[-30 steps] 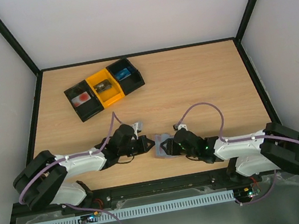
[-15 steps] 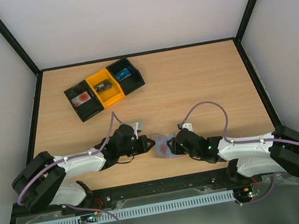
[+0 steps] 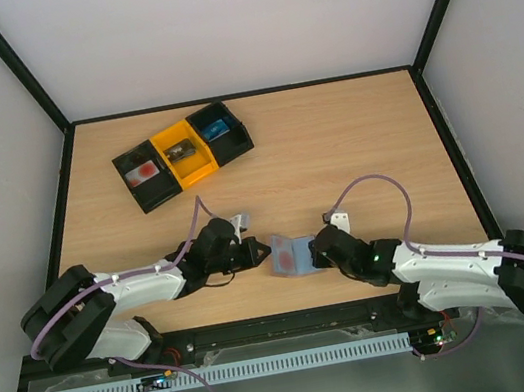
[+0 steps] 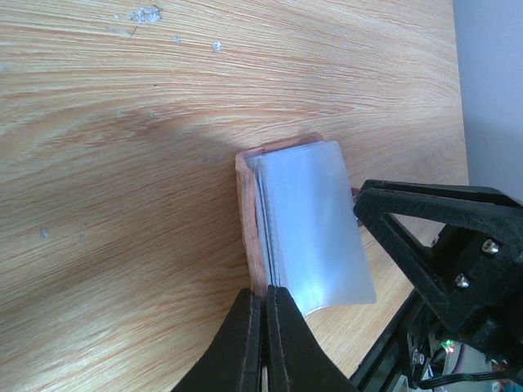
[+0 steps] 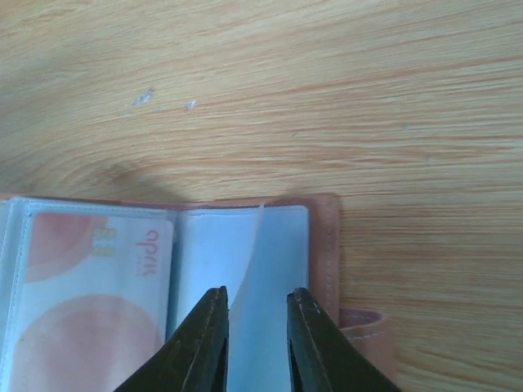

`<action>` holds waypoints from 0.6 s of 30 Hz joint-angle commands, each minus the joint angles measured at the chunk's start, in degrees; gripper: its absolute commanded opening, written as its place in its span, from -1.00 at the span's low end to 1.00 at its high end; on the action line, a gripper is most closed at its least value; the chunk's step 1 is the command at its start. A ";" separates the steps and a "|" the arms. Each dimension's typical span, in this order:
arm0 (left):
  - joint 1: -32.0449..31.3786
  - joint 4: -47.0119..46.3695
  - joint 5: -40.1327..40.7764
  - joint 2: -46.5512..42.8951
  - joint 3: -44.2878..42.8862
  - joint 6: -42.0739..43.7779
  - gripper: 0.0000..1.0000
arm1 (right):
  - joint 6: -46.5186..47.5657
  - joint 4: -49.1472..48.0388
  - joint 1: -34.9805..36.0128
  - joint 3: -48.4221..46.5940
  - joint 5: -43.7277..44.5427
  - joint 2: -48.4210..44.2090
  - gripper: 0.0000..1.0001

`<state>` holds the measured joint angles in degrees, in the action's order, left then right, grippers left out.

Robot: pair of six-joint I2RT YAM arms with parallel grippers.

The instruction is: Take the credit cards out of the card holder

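Where it lies open on the table [image 3: 363,137], the card holder [image 3: 291,256] sits near my edge, about midway across, directly between my two grippers. From above, its spread runs roughly left to right, from one gripper to the other, so the fold between its halves runs away from me. Its pale greyish inside faces up and the brown cover shows only as a thin border.

One card [image 5: 90,294], pale with pinkish-red rounds and a small chip, sits in the clear pocket of one half. On the other half a thin pale sleeve leaf [image 5: 245,282] stands up from the pocket.

My right gripper [image 5: 257,298] comes in from the right end, its fingers narrowly parted with that raised leaf between them. I see a gap on both sides of the leaf, so I am not clamped on it.

My left gripper [image 4: 264,304] meets the holder at the opposite end. Its fingers are pressed together right at the brown edge, and they appear to pinch that cover edge. From that wrist, the stacked clear sleeves rise beside the brown edge.

Well away, at the table's far left, stands a row of bins [image 3: 184,154], black, yellow and black.
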<state>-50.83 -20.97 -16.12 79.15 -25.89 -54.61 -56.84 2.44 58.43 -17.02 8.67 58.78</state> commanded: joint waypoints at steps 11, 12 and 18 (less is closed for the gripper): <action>-0.28 3.41 3.62 -1.87 0.10 0.32 -0.66 | 5.21 -0.94 0.19 -2.87 -5.19 -7.34 -0.25; -0.26 3.54 3.83 -2.04 0.12 0.18 -0.63 | 5.23 -2.80 0.19 -2.33 -6.11 -6.79 -0.28; -0.29 6.29 6.63 -4.16 -0.06 -0.47 -0.14 | 5.51 -11.29 0.23 -1.06 -10.87 0.77 -0.47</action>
<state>-50.85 -17.56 -12.45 77.41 -25.89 -54.92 -52.47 -1.93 58.43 -19.20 1.45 55.11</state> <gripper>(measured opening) 0.353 0.277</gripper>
